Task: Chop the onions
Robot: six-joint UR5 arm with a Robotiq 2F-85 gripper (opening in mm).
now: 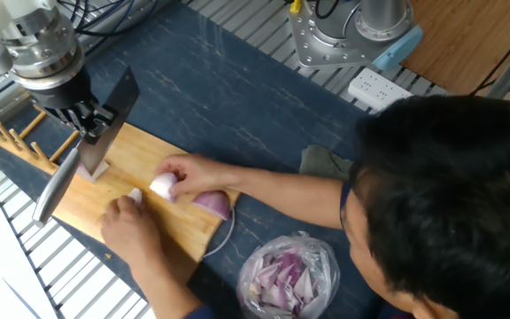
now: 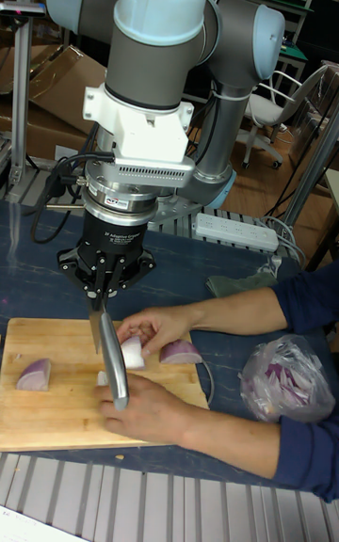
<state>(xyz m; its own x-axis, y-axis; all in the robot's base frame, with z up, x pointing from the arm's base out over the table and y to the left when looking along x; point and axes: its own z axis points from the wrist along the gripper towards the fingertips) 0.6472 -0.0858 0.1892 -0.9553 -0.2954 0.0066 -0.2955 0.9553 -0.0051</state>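
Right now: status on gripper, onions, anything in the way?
Gripper shut on knife, blade over cutting board. Onions uncut further, pieces on board. Person's hands on board under blade; hold.

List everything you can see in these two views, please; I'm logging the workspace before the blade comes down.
Cutting board: one, light wood, on the dark blue table cover.
Onions: four pieces in the tall view; a purple one alone at the board's left end, two pale ones by the person's fingers, a purple one at the board's right edge.
Knife: one, steel blade with silver handle, held over the board.
Bag of chopped onion: one, clear plastic, right of the board.
Power strip: one, white, far side of the table.
Wooden rack: one, behind the board's left end.
Person's hands: two, on the board.
Gripper: one, black, clamping the knife.
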